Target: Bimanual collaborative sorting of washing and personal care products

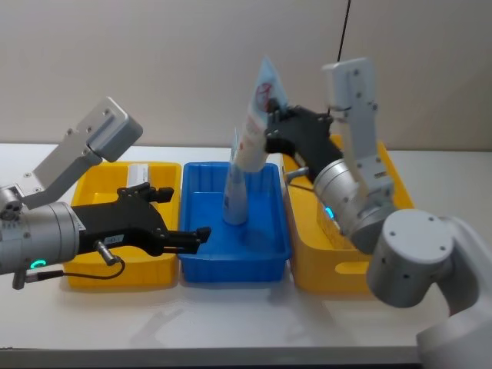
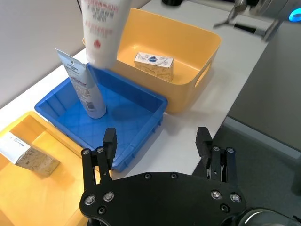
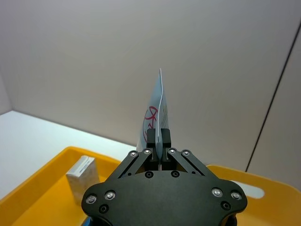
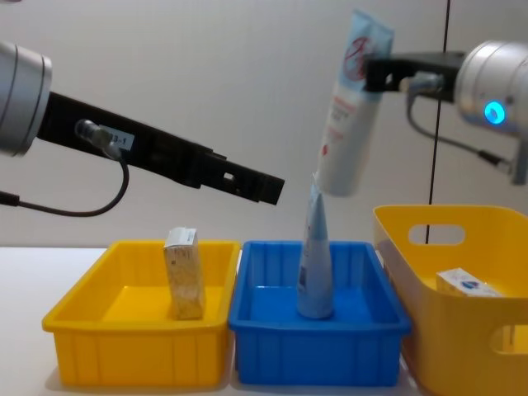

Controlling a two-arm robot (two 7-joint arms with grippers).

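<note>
Now the right gripper (image 4: 381, 73) pinched a tall white and pale-blue tube (image 4: 350, 107) by its crimped end, hanging cap-down directly above the blue plastic bin (image 4: 318, 346); the left gripper (image 1: 201, 234) hovered wide open.

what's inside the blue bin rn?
One tube standing cap-down in the blue bin. A second tube hangs above it, held by the right hand. Nothing else visible inside.

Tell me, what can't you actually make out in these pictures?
- Printing on the held tube: too small in the chest view; blurred in the left wrist view.
- Held tube's lower body: hidden behind the right gripper in the right wrist view.
- Pack in the left yellow bin: cut off by the left wrist view's edge.
- Left gripper: open, empty.
</note>
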